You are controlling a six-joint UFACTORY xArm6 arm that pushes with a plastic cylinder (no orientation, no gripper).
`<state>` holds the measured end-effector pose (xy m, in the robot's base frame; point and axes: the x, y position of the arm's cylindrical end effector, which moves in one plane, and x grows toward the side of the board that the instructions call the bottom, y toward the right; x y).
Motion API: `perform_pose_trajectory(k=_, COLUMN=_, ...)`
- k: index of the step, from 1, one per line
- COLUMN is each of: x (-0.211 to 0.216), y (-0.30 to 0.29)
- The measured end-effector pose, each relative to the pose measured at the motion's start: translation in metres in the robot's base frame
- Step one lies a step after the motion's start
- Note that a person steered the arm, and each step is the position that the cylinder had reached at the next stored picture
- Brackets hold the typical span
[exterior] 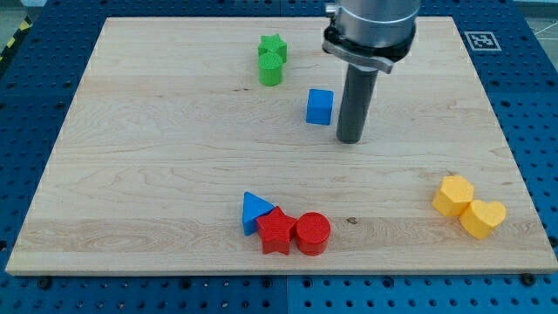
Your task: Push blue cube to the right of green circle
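The blue cube sits on the wooden board above its middle. The green circle, a short cylinder, stands up and to the left of it, touching the green star behind it. My tip is down on the board just to the right of the blue cube and slightly lower, with a narrow gap between them. The rod rises to the dark arm body at the view's top.
A blue triangle, a red star and a red circle cluster near the bottom middle. Two yellow blocks lie at the lower right, near the board's edge.
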<state>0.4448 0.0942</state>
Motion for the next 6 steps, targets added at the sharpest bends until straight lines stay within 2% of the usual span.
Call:
perform_pose_trajectory(k=2, x=-0.016, y=-0.019)
perform_pose_trajectory(k=3, x=-0.016, y=-0.055)
perform_pose_trajectory(k=4, x=-0.033, y=-0.081)
perform_pose_trajectory(k=5, x=-0.098, y=-0.087)
perform_pose_trajectory(k=6, x=-0.130, y=-0.087)
